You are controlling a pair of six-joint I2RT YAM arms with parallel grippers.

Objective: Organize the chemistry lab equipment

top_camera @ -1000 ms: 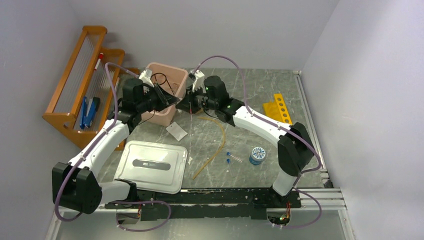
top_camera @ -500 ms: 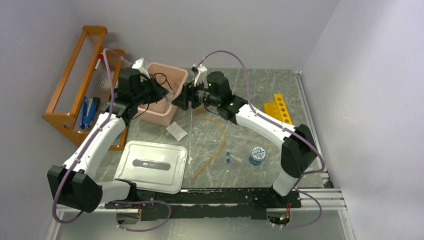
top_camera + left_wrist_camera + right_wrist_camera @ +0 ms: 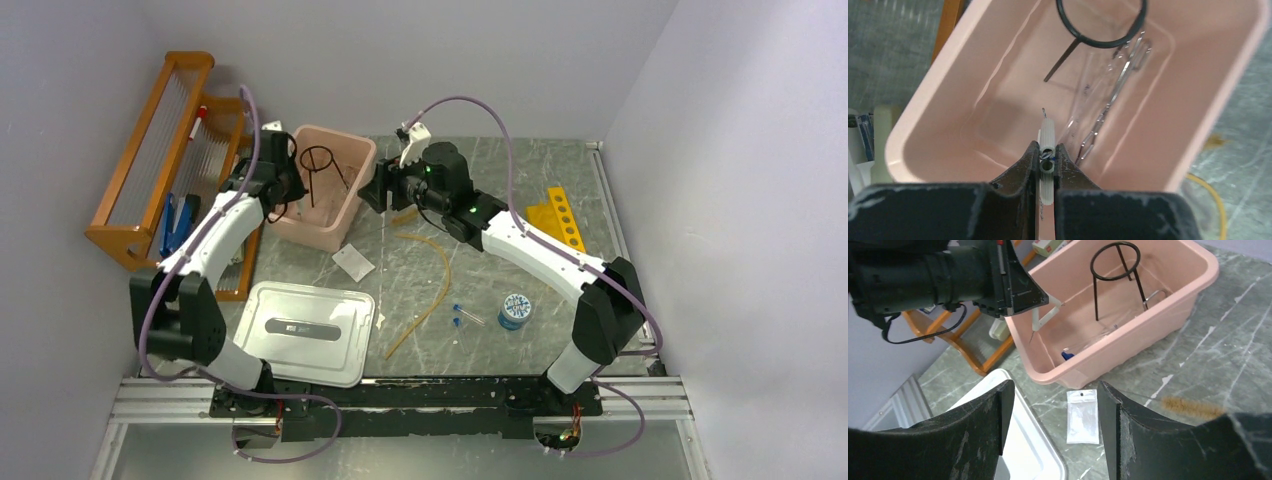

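The pink tub (image 3: pixel 315 237) is sitting open. The long tan rubber tube (image 3: pixel 446 268) is lying outside the tub, off its right side and nearer the arm bases. The black wire tripod ring (image 3: pixel 1115 275) is standing upright inside the tub. The right gripper (image 3: pixel 1054 390) is hovering just beside the tub's right wall, jaws spread wide and holding nothing. The left gripper (image 3: pixel 1047 155) is hanging over the tub's left end, jaws pinching the wire triangle (image 3: pixel 1048 132) above the tub's floor.

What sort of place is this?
Likely a walled robot test cell staged as a chemistry bench: black wire tripod ring in the pink tub, yellow tube rack, tan rubber tube.
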